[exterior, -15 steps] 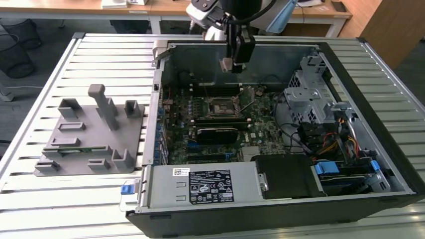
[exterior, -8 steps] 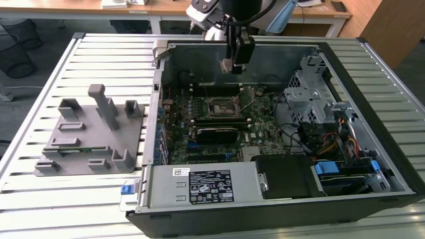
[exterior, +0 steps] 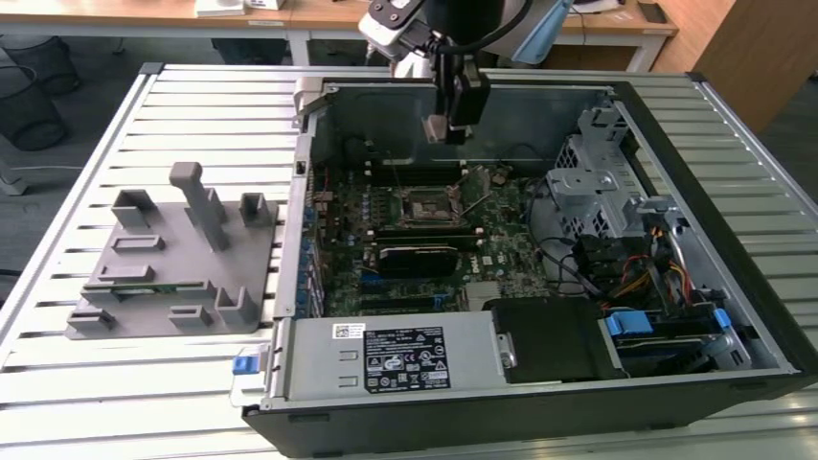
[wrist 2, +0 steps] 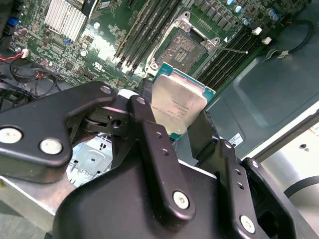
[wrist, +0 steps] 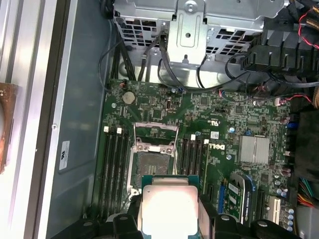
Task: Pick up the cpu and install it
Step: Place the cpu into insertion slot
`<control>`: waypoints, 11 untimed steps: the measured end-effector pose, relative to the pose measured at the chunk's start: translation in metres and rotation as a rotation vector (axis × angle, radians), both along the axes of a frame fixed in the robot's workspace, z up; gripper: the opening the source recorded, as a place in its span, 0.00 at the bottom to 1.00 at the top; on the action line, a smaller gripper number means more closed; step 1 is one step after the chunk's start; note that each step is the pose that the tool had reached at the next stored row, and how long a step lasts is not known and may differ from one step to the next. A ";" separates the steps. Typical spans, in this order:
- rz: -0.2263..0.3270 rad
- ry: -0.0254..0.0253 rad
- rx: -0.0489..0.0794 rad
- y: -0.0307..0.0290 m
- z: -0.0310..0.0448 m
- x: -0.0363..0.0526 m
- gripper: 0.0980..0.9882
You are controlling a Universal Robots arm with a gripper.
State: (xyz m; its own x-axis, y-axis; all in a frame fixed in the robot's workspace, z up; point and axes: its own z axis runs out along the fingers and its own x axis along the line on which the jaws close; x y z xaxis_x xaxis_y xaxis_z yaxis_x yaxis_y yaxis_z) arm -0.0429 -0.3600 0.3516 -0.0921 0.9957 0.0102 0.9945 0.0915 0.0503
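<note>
One of the task's two parts looks done: the cpu (wrist 2: 180, 102) is picked up, pinched by two opposite edges in the end effector (wrist 2: 174, 119), which is clenched on it with the silvery top facing the second wrist view. In the exterior view the end effector hangs above the open computer case (exterior: 511, 422), over the far part of the motherboard (exterior: 505, 240) and clear of it. The installing is left. The dark socket (wrist: 152, 163) lies bare with nothing seated in it, and the cpu is held in the air apart from it; in the first wrist view the chip sits just short of the socket's near side, so by that view it seems close to lined up, not yet lowered.

The case, lying on the slatted bench (exterior: 205, 105), holds the motherboard, a silver power supply (exterior: 383, 359) at its near wall, a metal drive cage (exterior: 595, 172) and bundled cables. On the exterior view's left stands the grey fixture (exterior: 179, 259); one slot seems to carry a thin green strip.
</note>
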 end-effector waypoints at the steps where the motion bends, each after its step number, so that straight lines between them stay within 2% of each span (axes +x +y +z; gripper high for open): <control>1: 0.000 0.0000 0.000 0.0000 -0.0004 0.0000 0.49; 11: 0.000 0.0000 0.000 0.0000 -0.0043 0.0000 0.49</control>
